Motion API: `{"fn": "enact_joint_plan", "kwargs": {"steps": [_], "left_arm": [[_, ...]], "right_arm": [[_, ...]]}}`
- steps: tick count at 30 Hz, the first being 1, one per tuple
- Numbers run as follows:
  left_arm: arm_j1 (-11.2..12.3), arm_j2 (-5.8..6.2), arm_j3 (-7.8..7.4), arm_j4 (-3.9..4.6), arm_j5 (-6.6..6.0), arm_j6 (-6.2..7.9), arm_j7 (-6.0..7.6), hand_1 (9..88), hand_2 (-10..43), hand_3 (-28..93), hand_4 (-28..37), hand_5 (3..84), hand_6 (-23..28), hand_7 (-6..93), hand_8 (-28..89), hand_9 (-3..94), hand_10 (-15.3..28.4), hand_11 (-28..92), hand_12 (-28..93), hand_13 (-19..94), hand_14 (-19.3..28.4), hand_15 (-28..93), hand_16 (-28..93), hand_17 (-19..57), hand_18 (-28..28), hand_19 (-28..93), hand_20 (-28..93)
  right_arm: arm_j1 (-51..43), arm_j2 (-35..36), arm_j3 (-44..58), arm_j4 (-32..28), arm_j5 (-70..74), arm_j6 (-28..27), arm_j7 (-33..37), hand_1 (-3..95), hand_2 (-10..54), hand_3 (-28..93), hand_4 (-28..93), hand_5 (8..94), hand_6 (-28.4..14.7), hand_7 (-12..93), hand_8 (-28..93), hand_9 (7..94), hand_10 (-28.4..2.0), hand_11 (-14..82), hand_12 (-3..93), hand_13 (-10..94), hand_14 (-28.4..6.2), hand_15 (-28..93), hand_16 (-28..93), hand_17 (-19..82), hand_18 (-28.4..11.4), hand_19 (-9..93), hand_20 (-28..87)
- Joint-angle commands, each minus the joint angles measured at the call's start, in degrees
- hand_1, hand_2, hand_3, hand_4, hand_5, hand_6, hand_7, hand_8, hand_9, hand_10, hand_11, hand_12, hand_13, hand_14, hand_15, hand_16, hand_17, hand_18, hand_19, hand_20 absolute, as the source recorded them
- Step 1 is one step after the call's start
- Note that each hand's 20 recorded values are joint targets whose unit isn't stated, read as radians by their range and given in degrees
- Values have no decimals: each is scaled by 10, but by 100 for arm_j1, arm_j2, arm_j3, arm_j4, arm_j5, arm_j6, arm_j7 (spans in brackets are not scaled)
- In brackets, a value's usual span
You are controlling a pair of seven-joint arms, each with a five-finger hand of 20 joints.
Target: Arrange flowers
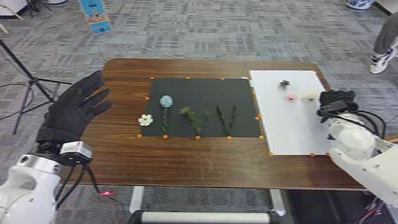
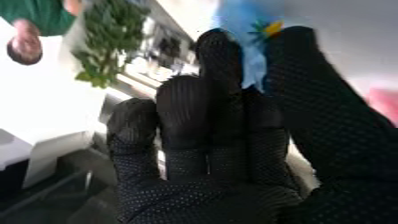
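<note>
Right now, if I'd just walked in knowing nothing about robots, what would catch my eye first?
Probably the big black-gloved left hand, held fingers spread by the table's left edge. Next, the black mat in the middle, with a blue flower on its left part and green stems beside it. Then the white sheet to its right, with a small pink flower and the right hand at its right edge.

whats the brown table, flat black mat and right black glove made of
The brown table looks like wood or wood-effect laminate: dark grain streaks, slight sheen. The flat black mat looks matte, perhaps card or felt; its even surface leaves that open. The right hand's black glove looks like matte fabric, showing fine dots.
</note>
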Motion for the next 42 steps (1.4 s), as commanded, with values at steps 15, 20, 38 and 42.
{"fn": "enact_joint_plan", "kwargs": {"steps": [15, 20, 38, 42], "left_arm": [[387, -118, -409, -211, -25, 105, 46, 231, -93, 659, -283, 237, 17, 163, -93, 182, 86, 119, 178, 142, 131, 113, 41, -108, 184, 368, 83], [560, -175, -582, -247, -37, 139, 22, 227, -94, 660, -283, 236, 17, 163, -91, 181, 85, 116, 178, 141, 132, 112, 41, -111, 188, 370, 81], [1079, -323, -1107, -205, -344, 377, 119, 223, -95, 661, -283, 233, 16, 157, -85, 177, 83, 111, 183, 136, 131, 105, 43, -117, 191, 368, 79], [924, -212, -1002, -168, -328, 264, 101, 219, -95, 666, -283, 232, 17, 158, -83, 176, 81, 110, 184, 135, 130, 104, 42, -117, 190, 368, 80]], "right_arm": [[642, -930, -348, -1631, -35, 1409, -1545, 506, -95, 816, -283, 715, 31, 455, -13, 761, -77, 346, 511, 641, -68, 771, 402, 327, -196, 881, 587], [1519, -1523, -1356, -1208, 153, 1330, -1858, 506, -95, 815, -283, 714, 32, 455, -9, 761, -76, 344, 513, 640, -66, 771, 404, 327, -195, 882, 587], [2864, -2724, -3089, -264, 382, 1035, -1894, 504, -95, 814, -283, 715, 35, 450, -17, 763, -74, 331, 515, 639, -65, 770, 405, 327, -192, 882, 587], [2987, -2955, -3283, -60, 389, 872, -1928, 503, -95, 811, -283, 720, 39, 443, -21, 766, -74, 325, 516, 638, -66, 768, 405, 327, -191, 881, 587]]}}
